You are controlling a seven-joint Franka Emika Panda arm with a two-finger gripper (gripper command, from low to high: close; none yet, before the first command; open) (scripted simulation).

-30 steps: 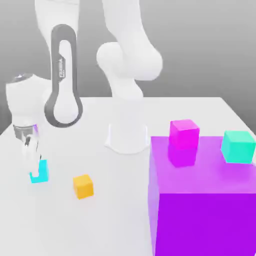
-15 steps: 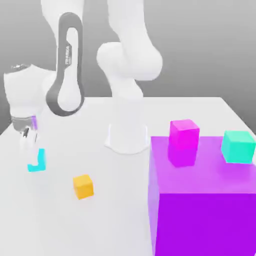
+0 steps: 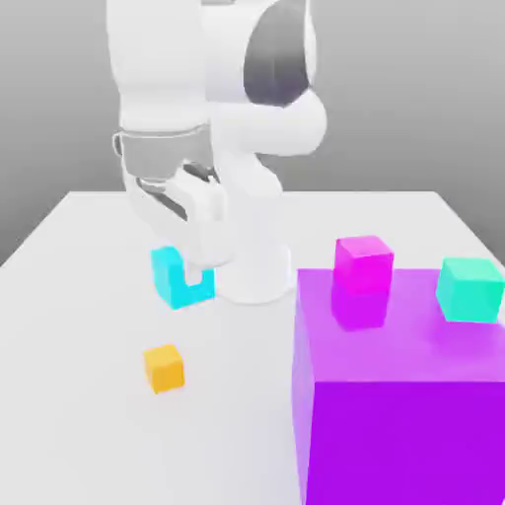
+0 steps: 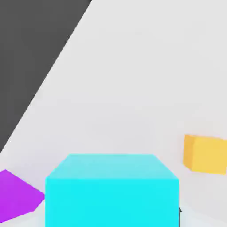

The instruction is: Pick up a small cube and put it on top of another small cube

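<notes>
My gripper (image 3: 193, 274) is shut on the small cyan cube (image 3: 166, 268) and holds it off the white table (image 3: 79, 325), just in front of the arm's base (image 3: 254, 281). One white finger (image 3: 204, 237) covers part of the cube. In the hand view the cyan cube (image 4: 113, 190) sits close between the jaws. A small orange cube (image 3: 165, 368) rests on the table below and nearer the front edge; the hand view shows this orange cube (image 4: 206, 154) beyond the cyan one.
A large purple block (image 3: 395, 404) stands at the exterior view's right. On it sit a magenta cube (image 3: 363, 263) and a greener teal cube (image 3: 470, 288). A corner of the purple block (image 4: 15, 195) appears in the hand view.
The gripper closed on the cyan cube at the exterior view's left, lifted it, and swung it toward the middle, in front of the arm's base. The orange cube has not moved.
</notes>
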